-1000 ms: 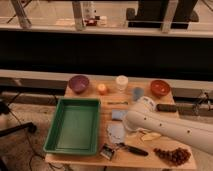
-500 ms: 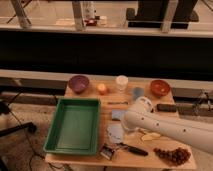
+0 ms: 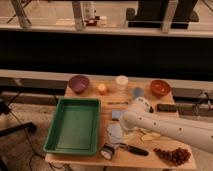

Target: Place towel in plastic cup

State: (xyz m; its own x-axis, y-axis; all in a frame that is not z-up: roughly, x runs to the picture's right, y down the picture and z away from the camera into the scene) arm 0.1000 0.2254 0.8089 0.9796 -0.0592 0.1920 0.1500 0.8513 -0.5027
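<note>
While the wooden table (image 3: 90,94) fills the middle of the view, my white arm (image 3: 170,131) reaches in from the lower right and covers much of its right half. The rectangular green plastic tray (image 3: 72,125) takes up the left side. Along the far edge stand a round purple bowl (image 3: 79,83) on the left and a round brown-orange bowl (image 3: 160,88) on the right.

Now the pale grey-blue rumpled towel (image 3: 114,133): it lies flat on the table, right of the tray and near the front edge. It looks a little longer from far to near than across, and I can make out no clear end pointing anywhere.

My gripper (image 3: 122,125) sits at the tip of the arm, low over the towel's far right edge; open or closed, I cannot tell.

A bunch of dark grapes (image 3: 172,155) lies at the front right corner. The white plastic cup (image 3: 121,82) stands upright at the far edge between the bowls, well apart from the towel. A small blue rectangular pad (image 3: 117,115) lies just beyond the towel.
</note>
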